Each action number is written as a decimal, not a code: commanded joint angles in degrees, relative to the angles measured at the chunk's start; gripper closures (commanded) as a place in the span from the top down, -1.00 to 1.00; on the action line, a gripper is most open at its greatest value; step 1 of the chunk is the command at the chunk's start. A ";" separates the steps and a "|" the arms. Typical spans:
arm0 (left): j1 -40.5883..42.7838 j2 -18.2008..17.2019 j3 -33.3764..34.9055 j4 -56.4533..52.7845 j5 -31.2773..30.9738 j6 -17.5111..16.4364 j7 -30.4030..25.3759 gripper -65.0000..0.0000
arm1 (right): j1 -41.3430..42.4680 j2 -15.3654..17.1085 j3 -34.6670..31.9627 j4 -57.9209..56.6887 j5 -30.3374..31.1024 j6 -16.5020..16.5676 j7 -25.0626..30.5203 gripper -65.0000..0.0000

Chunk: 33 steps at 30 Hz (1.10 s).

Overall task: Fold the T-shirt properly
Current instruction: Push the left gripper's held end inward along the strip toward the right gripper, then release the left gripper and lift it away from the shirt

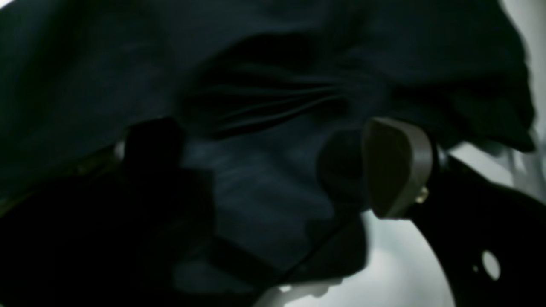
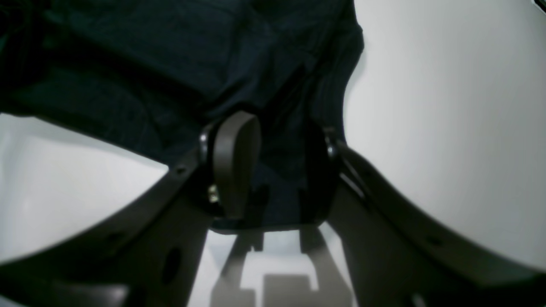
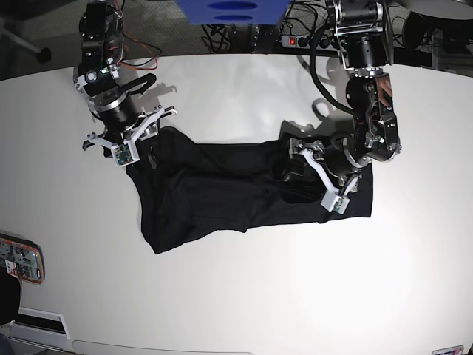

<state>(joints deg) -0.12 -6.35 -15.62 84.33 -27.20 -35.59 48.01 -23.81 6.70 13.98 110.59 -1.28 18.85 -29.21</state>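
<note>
The black T-shirt [image 3: 222, 194] lies crumpled in a wide band across the middle of the white table [image 3: 244, 296]. My right gripper [image 3: 134, 142] is at its upper left corner. In the right wrist view it [image 2: 281, 166] has its fingers part open with the T-shirt [image 2: 170, 55] lying on the table beyond them. My left gripper [image 3: 319, 176] sits over the shirt's right end. In the left wrist view it [image 1: 273, 166] stands wide open, and the T-shirt [image 1: 264, 55] lies bunched between and beyond the fingers.
A phone-like device [image 3: 18, 259] lies at the table's left front edge. A blue object [image 3: 229, 9] and a power strip with cables [image 3: 295, 41] are at the back. Bare table surrounds the shirt in front and at the far right.
</note>
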 commanded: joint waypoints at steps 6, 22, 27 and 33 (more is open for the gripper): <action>-6.43 -0.11 1.86 -1.48 -0.97 -0.14 -1.37 1.00 | 0.38 0.38 0.22 1.20 0.62 -0.17 1.56 -0.34; -12.14 -0.55 1.86 -1.92 -1.06 -0.32 -1.37 1.00 | 10.32 0.38 4.79 0.76 0.80 -0.08 -10.04 -0.34; -5.99 -2.13 1.95 10.13 -0.97 -0.41 -7.09 1.00 | 14.27 0.38 7.87 0.76 0.80 5.02 -19.71 -0.22; 3.33 -3.72 1.95 22.26 1.75 -0.41 -12.98 1.00 | 23.86 0.38 7.78 0.67 0.88 15.04 -28.59 -0.02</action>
<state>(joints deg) 4.03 -9.72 -13.43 105.67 -24.88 -36.29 36.42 -0.14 6.70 21.45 110.30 -0.40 33.91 -57.98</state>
